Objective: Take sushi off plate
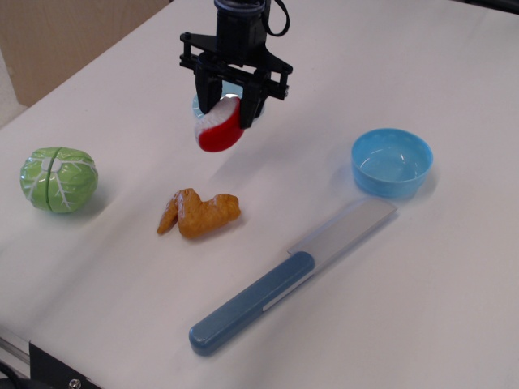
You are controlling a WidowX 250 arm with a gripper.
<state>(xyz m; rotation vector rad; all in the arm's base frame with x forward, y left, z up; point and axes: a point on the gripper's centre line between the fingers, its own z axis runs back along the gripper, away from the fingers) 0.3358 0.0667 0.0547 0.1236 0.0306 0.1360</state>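
My black gripper (227,108) is shut on the sushi (218,130), a glossy red piece with a white rice half, and holds it in the air above the table. The light blue plate (196,104) lies behind the gripper and is mostly hidden by it; only a sliver of its rim shows. The sushi hangs in front of the plate, nearer the camera, above the bare table between the plate and the chicken wing.
An orange-brown chicken wing (199,213) lies below the sushi toward the front. A green cabbage (58,178) sits at the left. A deeper light blue bowl (391,161) stands at the right. A blue-handled toy knife (284,279) lies diagonally in front.
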